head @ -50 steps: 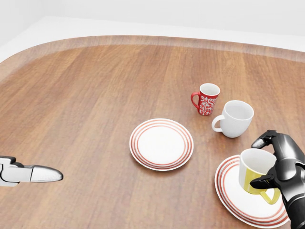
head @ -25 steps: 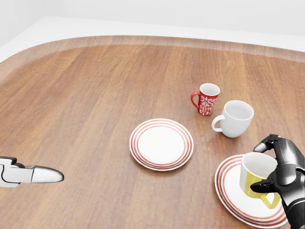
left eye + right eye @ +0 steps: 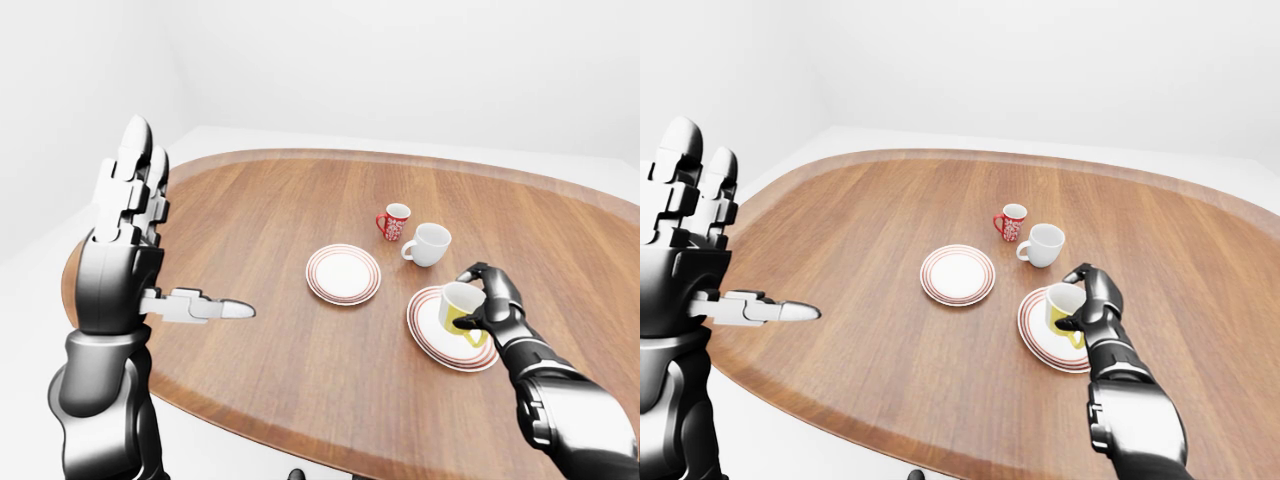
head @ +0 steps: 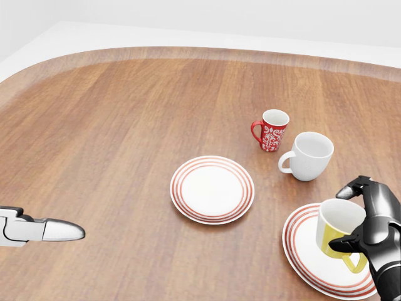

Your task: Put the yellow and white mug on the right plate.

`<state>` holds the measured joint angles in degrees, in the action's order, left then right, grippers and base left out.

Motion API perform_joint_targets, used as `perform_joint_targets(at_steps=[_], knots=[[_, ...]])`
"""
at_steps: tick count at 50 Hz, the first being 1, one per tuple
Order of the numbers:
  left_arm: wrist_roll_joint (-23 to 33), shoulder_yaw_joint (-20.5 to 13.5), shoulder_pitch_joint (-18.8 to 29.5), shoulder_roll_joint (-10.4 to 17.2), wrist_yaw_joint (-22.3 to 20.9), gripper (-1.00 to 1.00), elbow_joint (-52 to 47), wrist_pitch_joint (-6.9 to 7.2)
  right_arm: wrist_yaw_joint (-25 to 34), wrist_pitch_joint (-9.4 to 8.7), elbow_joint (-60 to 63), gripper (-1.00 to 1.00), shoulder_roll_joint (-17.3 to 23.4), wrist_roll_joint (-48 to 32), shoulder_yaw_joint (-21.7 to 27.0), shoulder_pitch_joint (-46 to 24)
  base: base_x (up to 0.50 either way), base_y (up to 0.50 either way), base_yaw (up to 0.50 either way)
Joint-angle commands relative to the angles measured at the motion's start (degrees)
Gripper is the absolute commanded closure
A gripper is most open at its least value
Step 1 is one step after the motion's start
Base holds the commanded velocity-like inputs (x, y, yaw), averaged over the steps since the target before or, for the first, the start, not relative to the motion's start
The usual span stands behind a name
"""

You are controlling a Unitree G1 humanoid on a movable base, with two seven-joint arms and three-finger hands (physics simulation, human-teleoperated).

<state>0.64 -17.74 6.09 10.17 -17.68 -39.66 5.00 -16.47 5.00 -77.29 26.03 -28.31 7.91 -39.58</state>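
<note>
Wood table (image 4: 125, 125): R hand (image 4: 369, 219) grips yellow mug (image 4: 335, 229) on right plate (image 4: 301, 251)

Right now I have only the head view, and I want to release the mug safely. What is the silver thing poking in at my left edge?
Observer: That is the thumb of the left hand. The eye views show the hand raised and open, fingers pointing up, holding nothing.
Operator: My view clips the right plate. Is it all on the table?
Observer: Yes. The right plate lies whole on the table, with bare wood between it and the near edge.
Operator: How does the right arm come in?
Observer: Its forearm rises from the view's bottom right, over the table's near edge, to the right hand, which is closed round the yellow and white mug above the plate.
</note>
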Motion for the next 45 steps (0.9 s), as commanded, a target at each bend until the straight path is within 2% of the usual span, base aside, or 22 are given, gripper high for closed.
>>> perform_joint_targets(at_steps=[1,3,4,29,45], knots=[[0.09,0.00,-0.14,-0.09,-0.05,-1.00,0.17,0.00,-1.57,0.00,-0.08,1.00,-0.12,-0.16,-0.03,-0.05,0.00,0.00,0.00],[0.13,0.07,-0.29,-0.15,-0.07,-1.00,0.00,0.00,-1.33,0.00,-0.12,1.00,-0.13,-0.13,0.10,0.10,0.00,0.00,0.00],[0.12,0.05,-0.24,-0.13,-0.09,-1.00,-0.16,0.00,-0.16,0.00,-0.11,-1.00,-0.44,1.51,1.30,-0.21,0.00,0.00,0.00],[0.03,0.30,-0.08,-0.20,-0.13,-1.00,-1.67,0.00,0.13,0.00,-0.07,-1.00,0.06,0.95,0.53,0.38,0.00,0.00,0.00],[0.42,0.69,-0.29,-0.50,-0.26,-1.00,-1.22,0.00,6.59,0.00,1.84,-1.00,0.33,6.61,1.02,-2.16,0.00,0.00,0.00]])
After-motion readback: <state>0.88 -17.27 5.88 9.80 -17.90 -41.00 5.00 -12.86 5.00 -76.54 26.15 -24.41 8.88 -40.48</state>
